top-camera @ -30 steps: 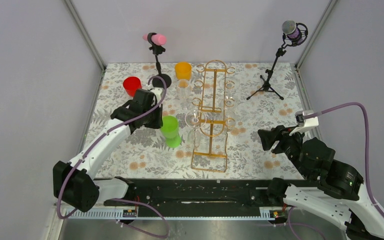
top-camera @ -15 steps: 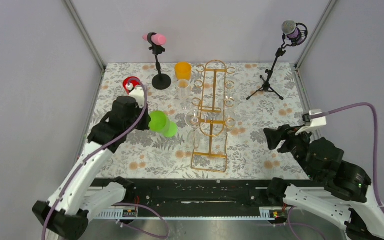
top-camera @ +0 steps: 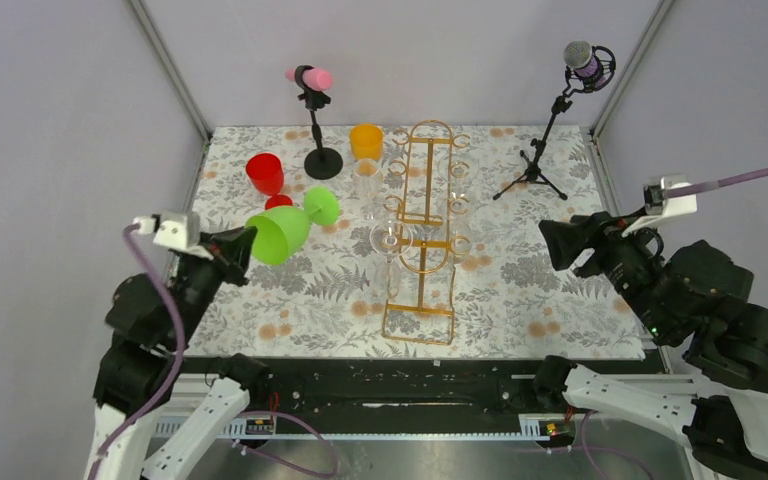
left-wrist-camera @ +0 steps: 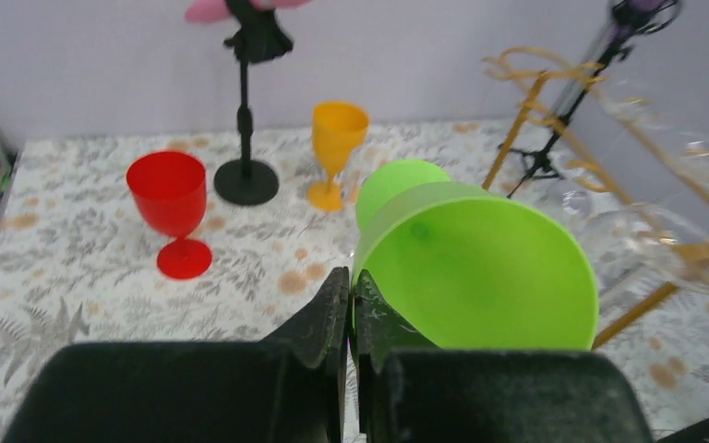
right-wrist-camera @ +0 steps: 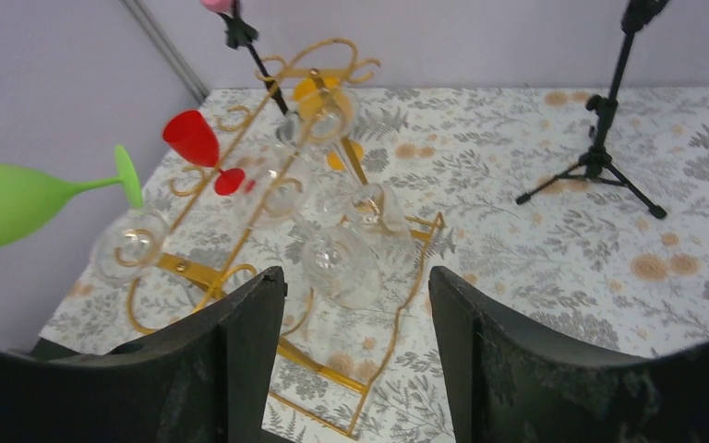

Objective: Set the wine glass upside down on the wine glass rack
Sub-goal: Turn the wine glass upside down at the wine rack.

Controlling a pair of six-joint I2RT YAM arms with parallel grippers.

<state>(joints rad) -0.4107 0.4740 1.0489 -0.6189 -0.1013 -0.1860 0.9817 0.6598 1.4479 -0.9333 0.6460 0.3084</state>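
Note:
The green wine glass hangs in the air over the table's left side. It is tipped on its side, its foot pointing toward the rack. My left gripper is shut on its rim; in the left wrist view the fingers pinch the bowl wall. The gold wine glass rack stands mid-table with clear glasses hanging on it. My right gripper is open and empty, raised to the right of the rack.
A red glass and an orange glass stand at the back left. A pink microphone on a round-base stand is behind them. A tripod microphone stand stands at the back right.
My left arm has drawn back to the near left, lifting the green glass off the table and tipping it sideways. My right arm has risen and pulled back to the right.

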